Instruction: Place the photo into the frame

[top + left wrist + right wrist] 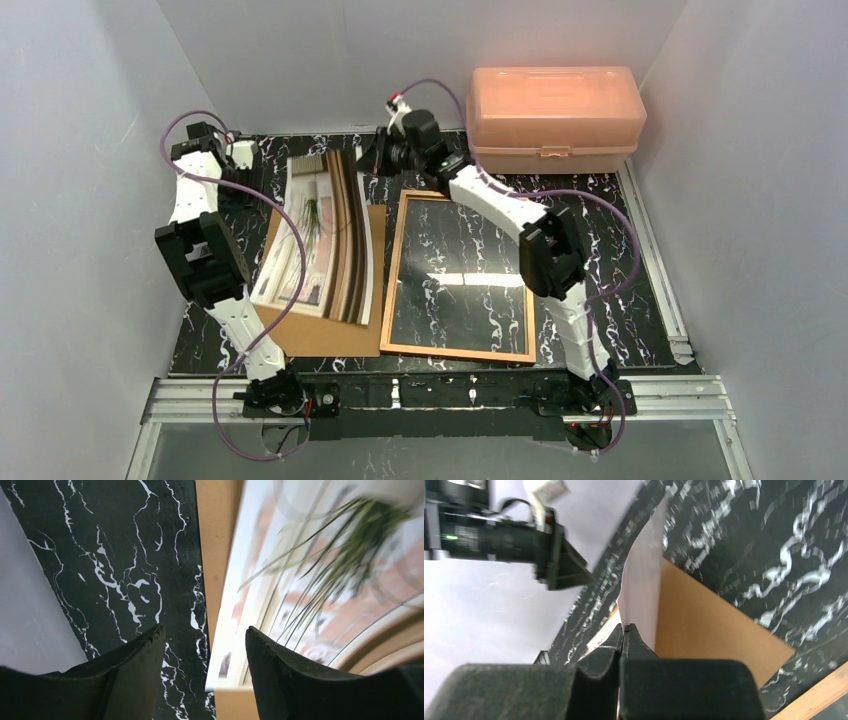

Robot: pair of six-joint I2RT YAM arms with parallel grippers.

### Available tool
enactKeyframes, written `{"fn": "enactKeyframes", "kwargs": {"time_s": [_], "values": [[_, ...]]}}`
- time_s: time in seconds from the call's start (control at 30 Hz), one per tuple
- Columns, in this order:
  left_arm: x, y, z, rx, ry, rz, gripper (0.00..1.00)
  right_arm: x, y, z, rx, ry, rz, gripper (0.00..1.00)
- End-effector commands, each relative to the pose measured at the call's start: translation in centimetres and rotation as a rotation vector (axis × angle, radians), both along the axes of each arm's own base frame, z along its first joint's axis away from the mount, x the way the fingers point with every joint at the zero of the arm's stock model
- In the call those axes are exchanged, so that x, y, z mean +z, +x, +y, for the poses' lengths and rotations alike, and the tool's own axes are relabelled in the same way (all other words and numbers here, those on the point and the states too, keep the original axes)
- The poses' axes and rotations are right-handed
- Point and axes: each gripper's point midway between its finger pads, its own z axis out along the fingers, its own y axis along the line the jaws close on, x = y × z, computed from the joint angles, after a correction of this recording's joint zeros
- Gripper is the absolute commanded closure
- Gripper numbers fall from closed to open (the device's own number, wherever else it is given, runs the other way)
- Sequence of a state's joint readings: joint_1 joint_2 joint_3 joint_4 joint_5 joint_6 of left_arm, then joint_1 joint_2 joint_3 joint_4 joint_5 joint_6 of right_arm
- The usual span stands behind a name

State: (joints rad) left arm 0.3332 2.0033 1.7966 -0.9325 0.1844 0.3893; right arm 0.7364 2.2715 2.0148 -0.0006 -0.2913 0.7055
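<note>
on the desk [640,340] the frame [455,352] lies flat, centre right, long axis running up the picture. the photo [320,240] curls over the brown board [320,340] just left of it. my right gripper [625,627] pinches its upper right corner. my left gripper [204,630] gapes, holding nothing.

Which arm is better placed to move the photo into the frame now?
The right. The right hand is shut on the photo at its far edge, and the frame lies on that side. The left hand is open above the photo's left edge, gripping nothing.
</note>
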Motion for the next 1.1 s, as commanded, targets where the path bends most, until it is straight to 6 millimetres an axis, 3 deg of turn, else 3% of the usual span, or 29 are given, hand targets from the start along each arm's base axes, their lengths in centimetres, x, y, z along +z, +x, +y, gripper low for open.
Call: {"fn": "enactKeyframes", "kwargs": {"time_s": [0.0,0.07,0.1,0.2,0.27,0.37,0.47,0.6,0.73,0.9,1.07], "values": [[4.4,-1.8,-1.0,0.029,-0.045,-0.031,0.41,15.4,-1.2,-3.5,0.069,0.138,-0.3,0.99],[5.1,-2.0,-1.2,0.035,-0.053,-0.039,0.4,18.5,-1.8,-5.9,0.098,0.14,-0.39,0.99],[5.5,-1.9,-1.4,0.038,-0.06,-0.046,0.39,21.0,-2.7,-7.2,0.119,0.154,-0.451,0.99],[6.3,-1.8,-1.9,0.051,-0.092,-0.059,0.39,25.3,-5.8,-9.8,0.187,0.137,-0.6,0.99],[6.7,-1.6,-2.2,0.062,-0.11,-0.07,0.38,27.0,-8.2,-11.1,0.233,0.122,-0.674,0.99],[7.0,-1.4,-2.8,0.069,-0.137,-0.075,0.39,27.4,-12.3,-12.6,0.335,0.12,-0.704,0.99],[6.9,-1.5,-3.1,0.07,-0.151,-0.07,0.39,24.7,-16.2,-13.7,0.432,0.069,-0.672,0.99],[6.4,-1.8,-3.4,0.065,-0.162,-0.054,0.4,19.4,-21.1,-14.9,0.548,-0.019,-0.561,0.99],[6.1,-2.2,-4.1,0.054,-0.186,-0.047,0.4,13.1,-24.9,-16.0,0.618,-0.11,-0.399,0.99],[5.9,-2.7,-5.2,0.028,-0.197,-0.04,0.4,6.9,-28.6,-16.4,0.69,-0.188,-0.253,0.98],[6.0,-3.2,-6.7,-0.007,-0.208,-0.038,0.4,2.4,-31.0,-16.5,0.742,-0.309,-0.148,0.67]]}}
